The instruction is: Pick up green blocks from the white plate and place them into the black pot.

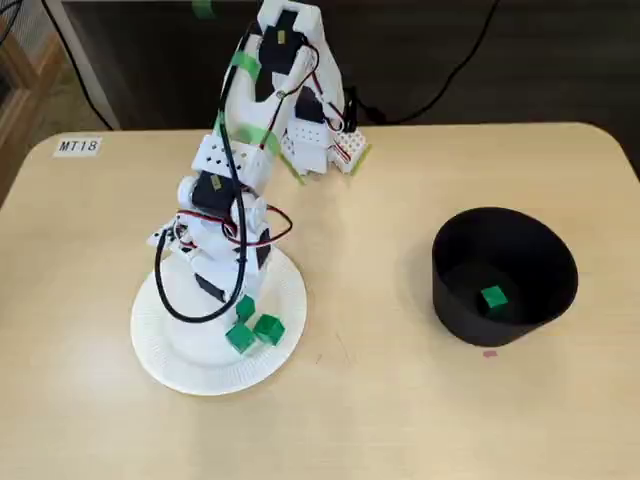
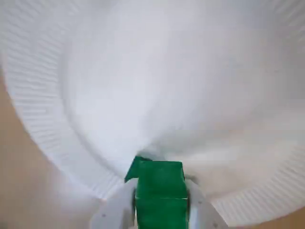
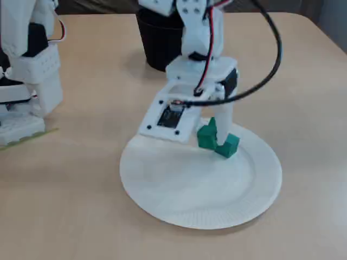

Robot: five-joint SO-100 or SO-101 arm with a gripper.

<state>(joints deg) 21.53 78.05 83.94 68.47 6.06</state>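
Gripper (image 2: pixel 161 202) closed on one green block (image 2: pixel 159 176) near the plate's (image 1: pixel 170 350) pot-side edge, two neighbours (image 1: pixel 268 328) just beside it: lift straight, since a skewed pull may knock those off the plate or loosen your hold before the pot (image 1: pixel 450 290).

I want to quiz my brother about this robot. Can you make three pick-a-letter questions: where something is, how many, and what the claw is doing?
1. In the fixed view from above, the round white paper plate lies: A left of the round black pot; B right of it; C inside it.
2. Small green cube blocks inside the pot: A none; B one; C four.
3. The white two-finger gripper is: A open and empty; B shut on a green block; C out of sight.
Answers: A, the pot stands to the right; B, a lone green block lies on its floor; B, the wrist view shows the held green block clamped in it.
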